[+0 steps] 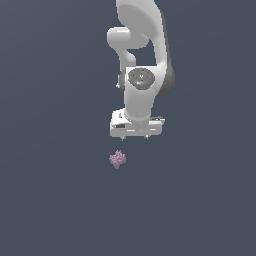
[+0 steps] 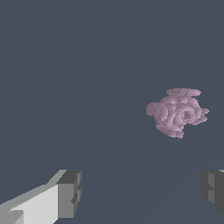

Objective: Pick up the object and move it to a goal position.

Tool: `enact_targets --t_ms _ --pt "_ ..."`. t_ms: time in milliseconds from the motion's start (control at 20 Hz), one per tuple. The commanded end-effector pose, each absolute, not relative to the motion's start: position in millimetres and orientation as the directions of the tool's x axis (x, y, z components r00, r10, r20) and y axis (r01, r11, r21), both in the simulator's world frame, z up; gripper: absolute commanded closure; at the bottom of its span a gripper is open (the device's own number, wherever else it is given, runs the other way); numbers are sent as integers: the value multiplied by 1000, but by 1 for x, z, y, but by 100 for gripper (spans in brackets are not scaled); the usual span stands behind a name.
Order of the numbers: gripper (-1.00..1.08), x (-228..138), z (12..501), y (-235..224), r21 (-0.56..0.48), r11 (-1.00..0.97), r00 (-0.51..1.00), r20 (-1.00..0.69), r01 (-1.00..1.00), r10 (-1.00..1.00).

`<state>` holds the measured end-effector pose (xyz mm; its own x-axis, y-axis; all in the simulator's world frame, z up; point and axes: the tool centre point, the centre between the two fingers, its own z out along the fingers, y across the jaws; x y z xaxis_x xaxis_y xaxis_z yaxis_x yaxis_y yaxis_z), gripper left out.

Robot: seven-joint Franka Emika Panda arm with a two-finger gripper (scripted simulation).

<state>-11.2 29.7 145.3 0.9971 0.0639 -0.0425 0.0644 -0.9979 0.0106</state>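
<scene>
The object (image 1: 117, 159) is a tiny, lumpy pinkish-purple clump lying on the dark grey surface, just below and slightly toward the exterior view's left of my white gripper (image 1: 135, 137). The wrist view shows the object (image 2: 177, 112) as a bumpy swirl, apart from both fingers. My gripper (image 2: 142, 192) is open, its two dark fingertips (image 2: 70, 192) spread wide with nothing between them. The clump lies outside the gap between the fingers, off to one side.
The white arm (image 1: 142, 60) rises from the gripper toward the top of the exterior view. A plain dark grey surface (image 1: 50, 200) surrounds the object on all sides.
</scene>
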Motion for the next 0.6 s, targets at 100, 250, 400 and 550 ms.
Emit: enact_targets --t_ms 100,250,400,550 --pt "-92 -11 146 31 9 -998 997 -41 65 65" --pt "-92 -8 152 38 -2 -998 997 -37 70 70" --pt "-92 -5 158 46 -14 -997 997 -31 75 76" --pt "-92 -5 160 48 -16 -997 997 -30 76 77"
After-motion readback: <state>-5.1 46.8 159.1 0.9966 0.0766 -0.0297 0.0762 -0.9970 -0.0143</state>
